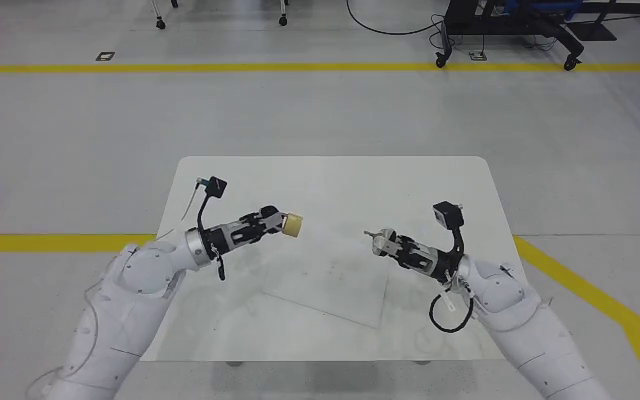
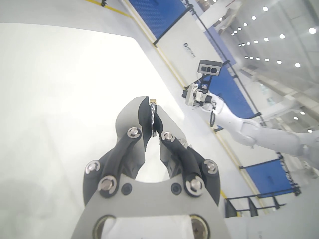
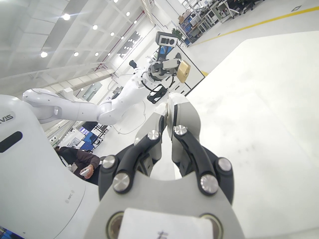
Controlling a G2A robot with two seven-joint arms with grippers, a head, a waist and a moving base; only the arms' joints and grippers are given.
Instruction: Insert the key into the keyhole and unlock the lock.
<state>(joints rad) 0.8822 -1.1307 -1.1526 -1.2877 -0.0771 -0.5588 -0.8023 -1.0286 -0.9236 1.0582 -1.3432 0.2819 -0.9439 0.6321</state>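
Observation:
A brass padlock [image 1: 293, 225] hangs above the table's left half, with my left gripper [image 1: 274, 221] shut on it. In the left wrist view the left gripper [image 2: 152, 103] pinches the steel shackle [image 2: 152, 119], and a corner of the brass body [image 2: 153, 99] peeks past the fingertips. In the right wrist view the padlock [image 3: 183, 71] shows far off, its flat face turned this way. My right gripper [image 1: 384, 243] is shut on a small key [image 1: 371, 236] whose tip points left toward the padlock, a short gap apart. The right gripper [image 3: 166, 103] holds the key with its tip sticking out past the fingers.
Both arms hover over a white table [image 1: 330, 180]. A thin clear sheet [image 1: 335, 292] lies flat near the front middle. Yellow lines mark the floor [image 1: 300, 68] beyond the table, and a wheeled cart [image 1: 510, 30] stands far back right.

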